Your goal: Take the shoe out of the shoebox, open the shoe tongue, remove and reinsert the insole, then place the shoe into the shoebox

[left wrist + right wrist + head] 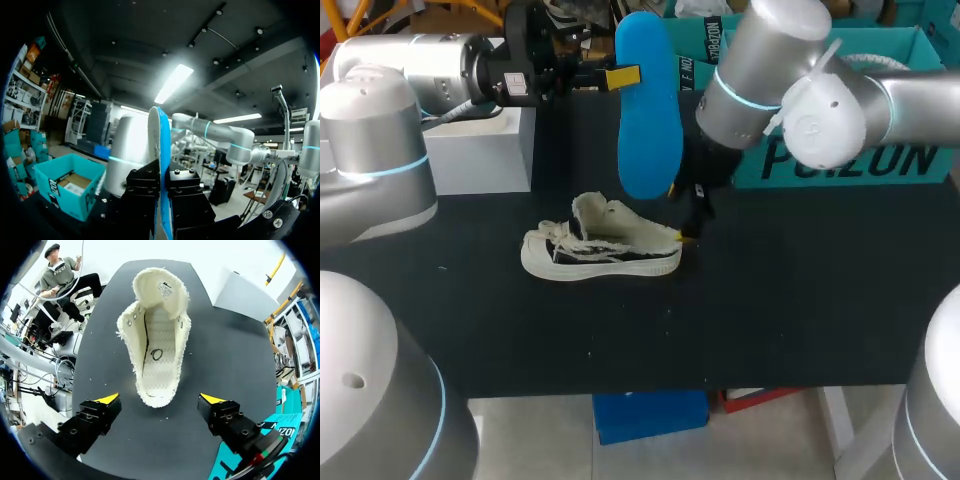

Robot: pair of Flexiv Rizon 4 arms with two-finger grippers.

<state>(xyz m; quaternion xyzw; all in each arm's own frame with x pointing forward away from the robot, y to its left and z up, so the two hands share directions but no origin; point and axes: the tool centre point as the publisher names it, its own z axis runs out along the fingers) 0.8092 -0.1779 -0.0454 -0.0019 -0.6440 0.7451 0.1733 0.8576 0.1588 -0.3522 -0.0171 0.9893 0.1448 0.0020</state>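
Black table (800,300) spreads under both arms in the head view. On it the shoe (600,250) stands on its sole, just below and beside the right gripper (692,225). That gripper is mostly hidden by its own arm here, so I can't quite tell whether it touches the heel. Up off the table, the left gripper (620,77) is clamped on the blue insole (648,110), which stands upright beside it. Behind the right arm sits the shoebox (880,160).

From the left wrist, the insole (159,135) shows edge-on, pinched between the closed-in fingers. The shoebox (65,192) is off to one side, lower down.

From the right wrist, the fingers (107,400) stand wide apart, holding nothing. The shoe (157,350) lies just ahead between them, mouth open, tongue folded back.
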